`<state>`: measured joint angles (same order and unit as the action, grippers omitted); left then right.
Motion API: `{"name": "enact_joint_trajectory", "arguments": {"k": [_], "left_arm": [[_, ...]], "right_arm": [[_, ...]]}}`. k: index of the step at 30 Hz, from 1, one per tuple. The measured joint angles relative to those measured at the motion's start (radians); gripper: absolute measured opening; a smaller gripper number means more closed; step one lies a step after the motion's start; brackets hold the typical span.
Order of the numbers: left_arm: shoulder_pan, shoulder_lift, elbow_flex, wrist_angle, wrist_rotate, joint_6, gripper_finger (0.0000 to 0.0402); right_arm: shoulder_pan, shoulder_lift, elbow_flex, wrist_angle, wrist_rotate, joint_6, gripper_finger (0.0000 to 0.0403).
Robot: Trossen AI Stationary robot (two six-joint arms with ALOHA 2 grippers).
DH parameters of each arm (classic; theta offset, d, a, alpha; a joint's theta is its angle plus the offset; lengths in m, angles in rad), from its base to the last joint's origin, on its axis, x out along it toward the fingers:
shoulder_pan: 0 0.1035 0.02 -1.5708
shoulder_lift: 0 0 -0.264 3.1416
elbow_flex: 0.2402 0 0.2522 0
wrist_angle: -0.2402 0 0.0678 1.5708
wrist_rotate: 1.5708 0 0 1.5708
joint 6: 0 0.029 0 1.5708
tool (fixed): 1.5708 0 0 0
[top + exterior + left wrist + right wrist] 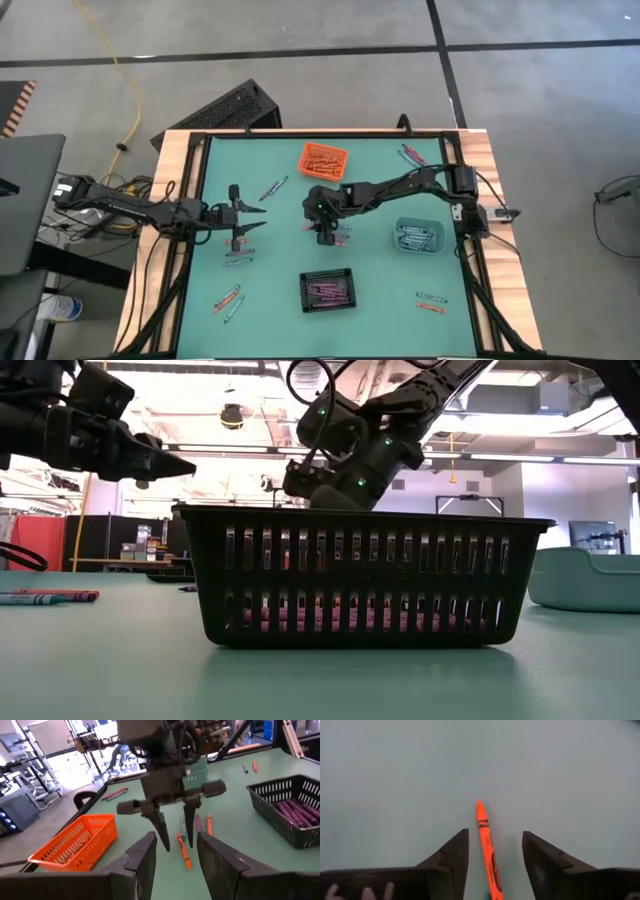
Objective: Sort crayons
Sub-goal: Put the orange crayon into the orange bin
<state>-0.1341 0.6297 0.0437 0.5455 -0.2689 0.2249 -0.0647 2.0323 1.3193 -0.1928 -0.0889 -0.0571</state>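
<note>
My right gripper (pixel 325 237) points down at mid-table, open. Its two fingers stand on either side of an orange crayon (pixel 487 851) that lies flat on the teal table top, apart from it. The left wrist view shows this crayon (pixel 183 851) below the right gripper's fingers (pixel 162 831), with a blue crayon (pixel 184 828), a purple one (pixel 198 822) and another orange one (pixel 209 824) lying beside it. My left gripper (pixel 250 215) hovers left of centre, open and empty, pointing toward the right gripper.
An orange bin (pixel 324 160) with orange crayons stands at the far middle. A black bin (pixel 327 290) with purple crayons stands at the near middle, and a teal bin (pixel 418 236) with bluish ones stands at the right. Loose crayons lie at the left (pixel 238 258), near left (pixel 228 300), near right (pixel 430 302) and far right (pixel 410 155).
</note>
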Motion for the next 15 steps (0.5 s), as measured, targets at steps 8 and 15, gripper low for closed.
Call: {"name": "enact_joint_trajectory", "arguments": {"k": [8,15], "left_arm": [[0.0,0.0,0.0,-0.015,-0.005,0.0,0.0132],[0.0,-0.002,0.0,-0.016,-0.005,0.0,0.0132]], "right_arm": [[0.013,0.057,-0.018,0.022,0.009,-0.06,0.0167],[0.014,0.087,-0.015,0.023,0.072,-0.075,0.0084]]}}
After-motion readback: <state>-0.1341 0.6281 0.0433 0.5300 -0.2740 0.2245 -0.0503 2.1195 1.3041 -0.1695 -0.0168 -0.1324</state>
